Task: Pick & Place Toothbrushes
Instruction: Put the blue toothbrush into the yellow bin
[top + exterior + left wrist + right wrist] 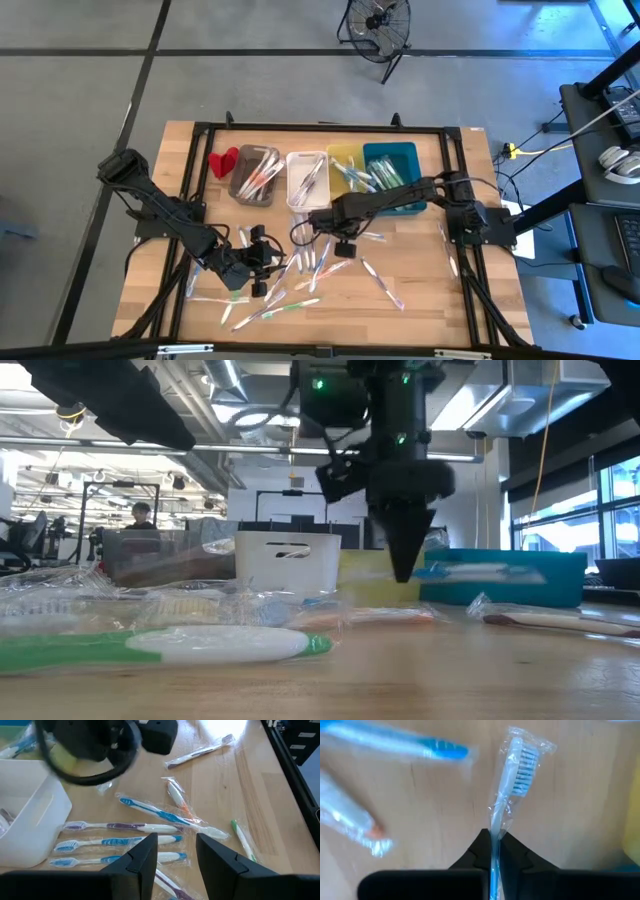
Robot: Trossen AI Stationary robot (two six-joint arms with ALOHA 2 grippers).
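Between the right hand's (492, 851) pinched fingers, a wrapped blue-handled toothbrush (512, 775) runs straight ahead, bristles farthest away, held up above the desk (430, 805). Left hand (176, 854) hovers half-spread above other toothbrushes, empty.

— What's along the far edge of the wooden table (420, 290)?

— Four bins in a row, touching or nearly so: a grey bin (253, 174), a white bin (306, 178), a yellow bin (344, 160) and a teal bin (395, 172). A small red object (223, 161) lies just beside the grey one, towards the far left corner.

— And beyond the table?

— A black fan (377, 25) stands on the grey floor. Across the room, a person (141, 515) sits behind a desk.
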